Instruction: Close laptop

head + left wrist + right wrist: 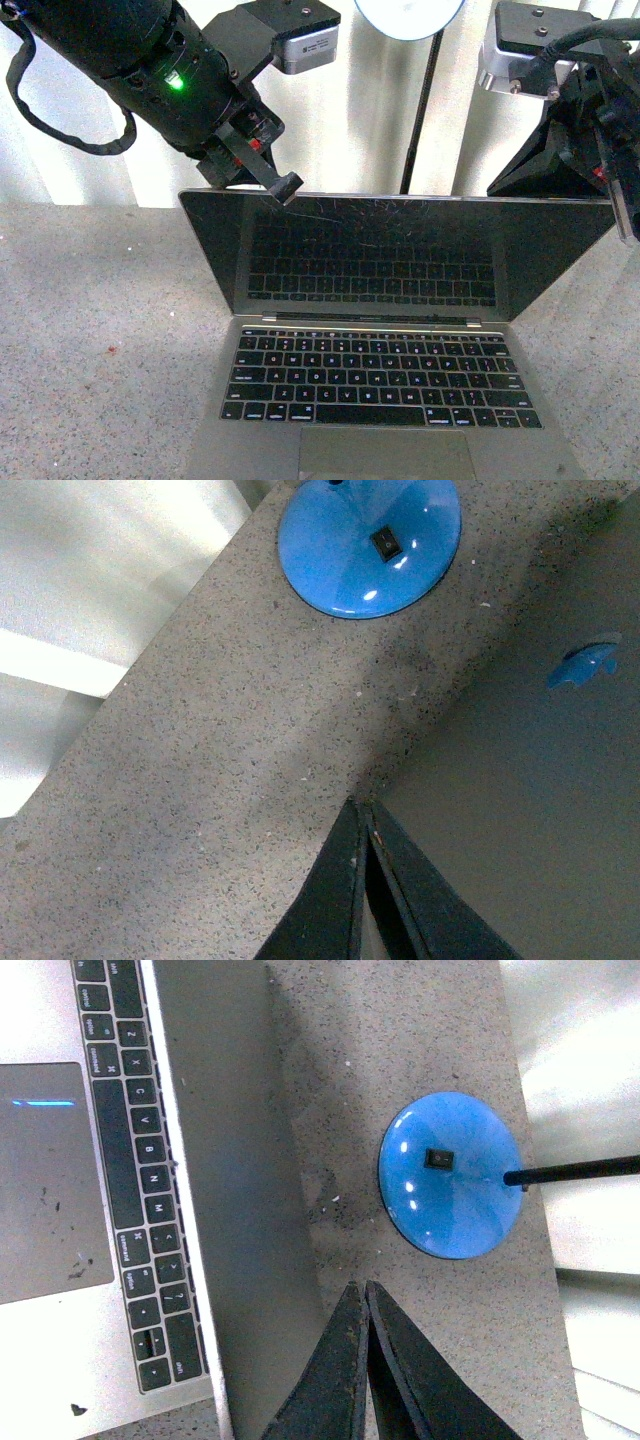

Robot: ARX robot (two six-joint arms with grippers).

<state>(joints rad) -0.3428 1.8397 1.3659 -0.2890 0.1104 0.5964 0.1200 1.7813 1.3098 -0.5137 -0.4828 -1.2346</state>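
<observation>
The laptop [380, 330] stands open on the worktop [90, 320], its lid's top edge running side to side. The left hand [284, 187], pinched together and empty, sits right at that edge's left corner, the nearer one; the right hand [622, 210], equally closed and empty, hangs off the laptop's right corner

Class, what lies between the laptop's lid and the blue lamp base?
Bare speckled tabletop separates the laptop from the lamp base; the right wrist view shows it.
</observation>
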